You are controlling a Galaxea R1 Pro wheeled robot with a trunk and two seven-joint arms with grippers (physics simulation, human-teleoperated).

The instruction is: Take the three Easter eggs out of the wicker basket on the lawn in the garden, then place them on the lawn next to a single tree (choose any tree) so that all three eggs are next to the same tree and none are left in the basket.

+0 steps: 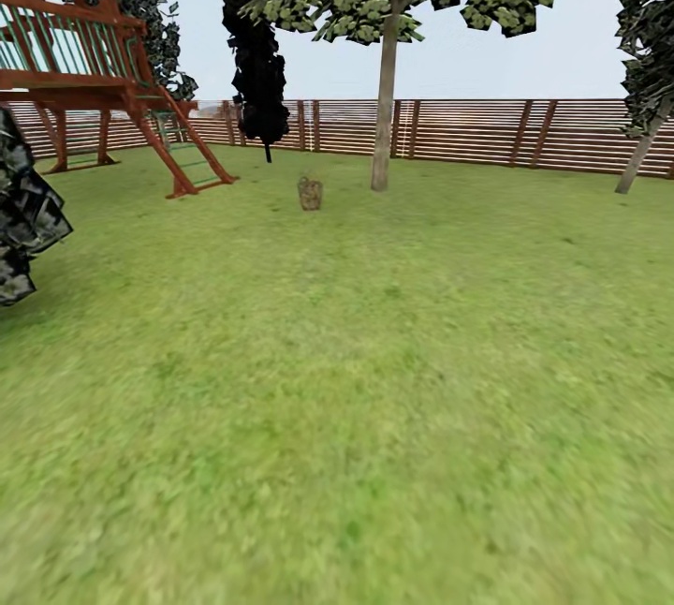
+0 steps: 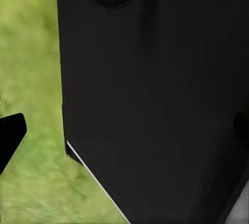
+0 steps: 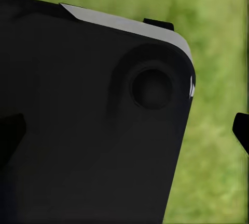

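Observation:
The wicker basket (image 1: 310, 194) stands small and far off on the lawn (image 1: 356, 380), just left of a tree (image 1: 384, 109) with a pale straight trunk and a broad canopy. At this distance I cannot make out any Easter eggs in the basket. In the left wrist view my left gripper (image 2: 124, 130) has its dark fingertips (image 2: 11, 133) at the picture's two sides, wide apart, with a black part of my own body between them. My right gripper (image 3: 124, 130) looks the same, fingertips (image 3: 241, 130) spread and holding nothing.
A wooden play tower with a ladder (image 1: 94, 71) stands at the back left. A narrow dark columnar tree (image 1: 255, 52) rises left of the basket. The brown slat fence (image 1: 487, 129) closes the garden behind. Dark foliage (image 1: 23, 212) juts in at the left edge.

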